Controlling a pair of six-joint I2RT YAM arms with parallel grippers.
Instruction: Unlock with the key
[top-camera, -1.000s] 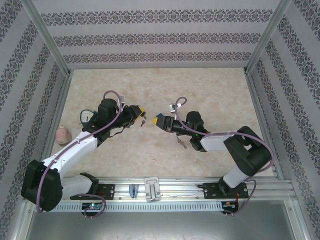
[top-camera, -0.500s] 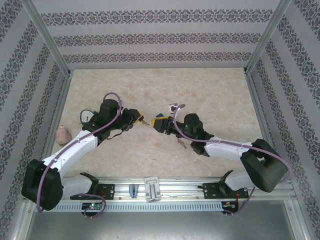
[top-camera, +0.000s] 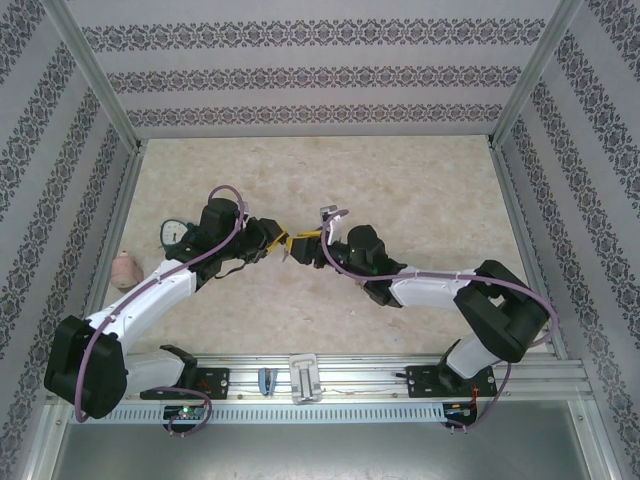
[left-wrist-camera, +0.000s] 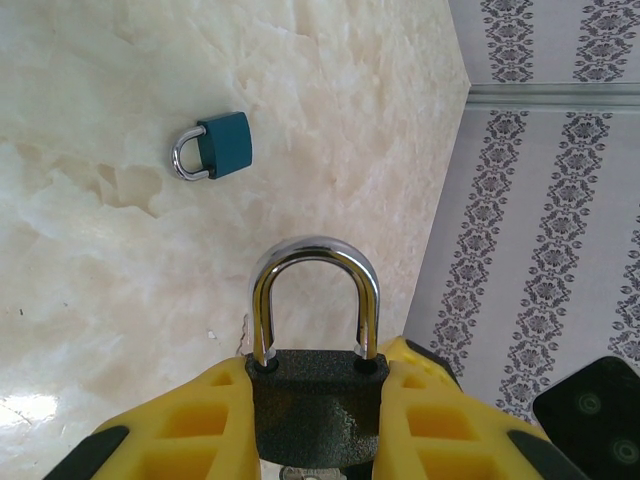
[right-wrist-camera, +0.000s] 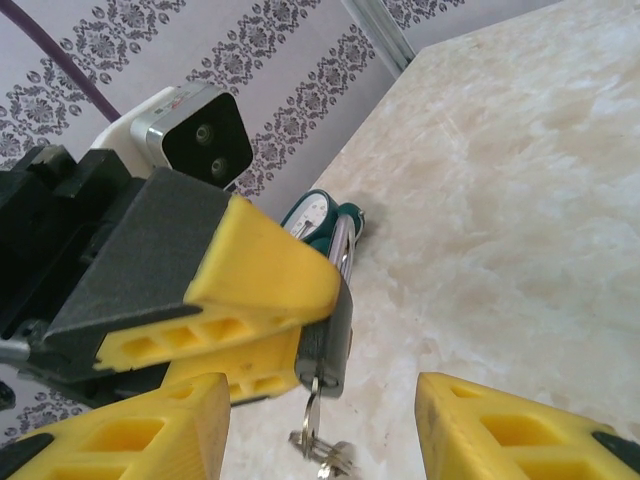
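1. My right hand stands open, one finger on either side of the key, not touching it yet.
2. The key sits in the base of the dark padlock, its ring dangling. It looks thin, slick metal, so I'd pinch the flat head squarely.
3. My left hand clamps the padlock body, leaving the shackle clear. The lock looks stiff and heavy and should resist the twist.
4. Beyond, a teal padlock lies on the worktop.

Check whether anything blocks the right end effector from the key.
Nothing visible does. The key hangs below the padlock, straight ahead of the open right end effector; the left end effector grips the padlock.
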